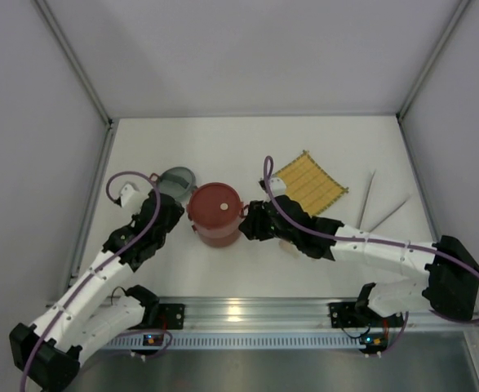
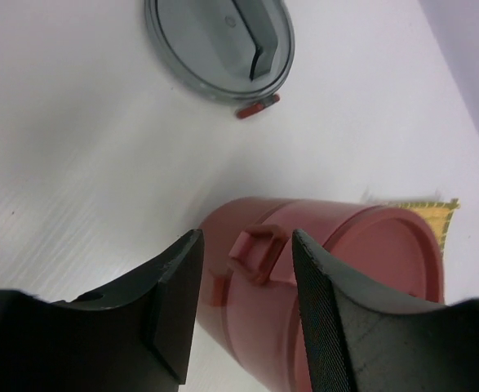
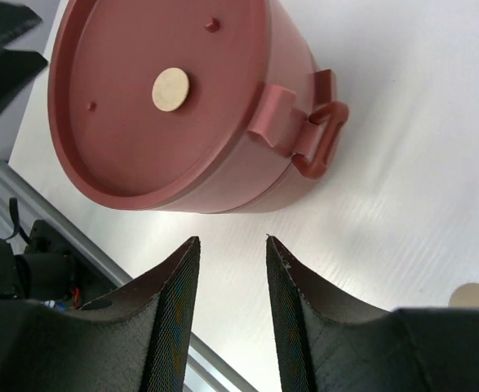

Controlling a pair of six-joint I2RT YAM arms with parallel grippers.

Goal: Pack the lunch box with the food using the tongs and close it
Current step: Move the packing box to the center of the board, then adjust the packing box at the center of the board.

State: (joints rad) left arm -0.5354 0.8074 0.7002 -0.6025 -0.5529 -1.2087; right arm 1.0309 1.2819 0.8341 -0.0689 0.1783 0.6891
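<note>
The maroon lunch box point(image 1: 215, 214) stands closed in the middle of the table, its lid showing a pale centre dot point(image 3: 171, 88). My left gripper point(image 1: 179, 214) is at its left side, open. The fingers straddle a small side handle point(image 2: 259, 249) without touching it, and the box wall point(image 2: 361, 261) is just beyond. My right gripper point(image 1: 248, 220) is at the box's right side, open and empty point(image 3: 232, 241), a little short of the wall point(image 3: 223, 184) and its clasp point(image 3: 317, 135). The silvery tongs point(image 1: 367, 196) lie on the table at the right. The food is out of view.
A grey round lid point(image 1: 176, 181) with a red tab point(image 2: 258, 107) lies behind the left gripper. The yellow woven mat point(image 1: 308, 183) lies right of the box. A pale round thing point(image 3: 474, 296) peeks in beside the right gripper; what it is cannot be told.
</note>
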